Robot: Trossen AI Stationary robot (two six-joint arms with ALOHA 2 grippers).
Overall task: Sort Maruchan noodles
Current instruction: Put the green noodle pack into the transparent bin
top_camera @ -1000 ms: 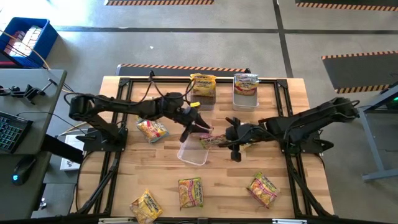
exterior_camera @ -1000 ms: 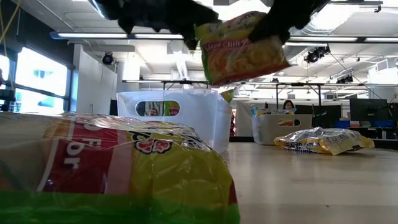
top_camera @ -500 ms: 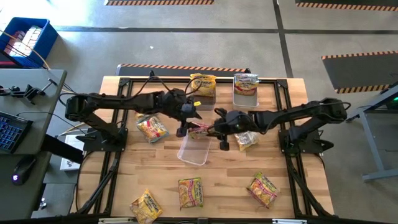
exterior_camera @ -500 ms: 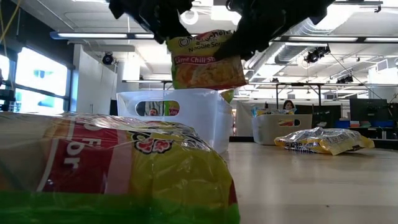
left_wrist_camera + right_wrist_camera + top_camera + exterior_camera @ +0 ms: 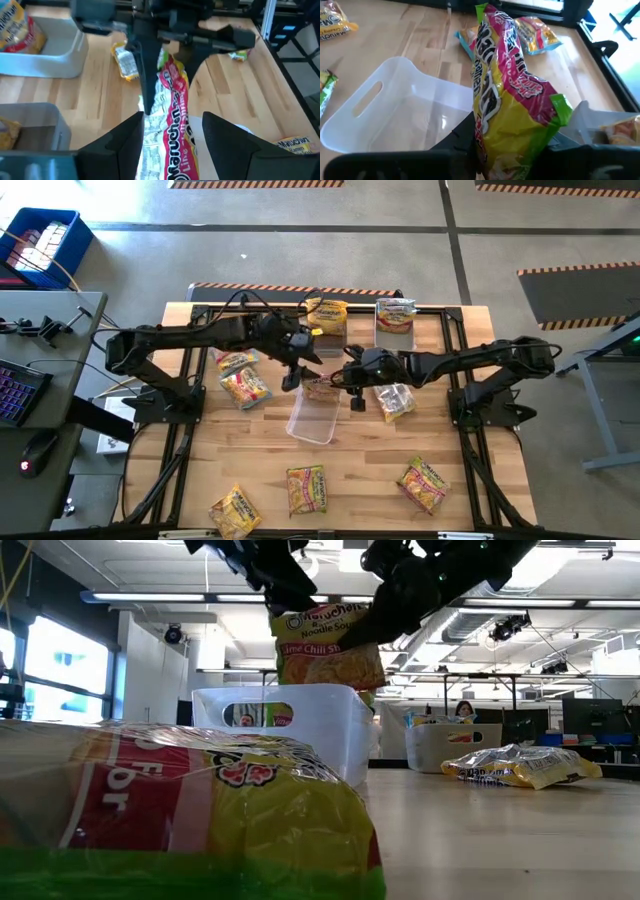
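Note:
A pink, yellow and green Maruchan noodle packet [image 5: 326,645] hangs above the clear bin [image 5: 312,420] at the table's middle, with my right gripper [image 5: 344,383] shut on it. My left gripper [image 5: 297,370] is open. Its fingers stand on either side of the packet's other end [image 5: 170,135], and I cannot tell whether they touch it. Other noodle packets lie flat on the table at the left [image 5: 243,386] and right [image 5: 396,402] of the bin, with three along the near edge [image 5: 307,488]. My right gripper pinches one end of the packet [image 5: 506,137] between its two fingers, coming from the table's right and slanting down. The packet is lifted clear and hangs upright below the fingers [image 5: 400,600], its lower edge just above the bin's rim [image 5: 300,690].
Two more bins stand at the table's far edge, each with noodle packets in it [image 5: 328,326] [image 5: 395,328]. A big packet [image 5: 180,810] lies right in front of the low camera. Bare wood lies between the middle bin and the near packets.
My right gripper has carried the packet toward the table's left and far side, to above the middle bin. The packet has turned from tilted to hanging upright. My left gripper has tipped up from pointing down, drawing back from the packet.

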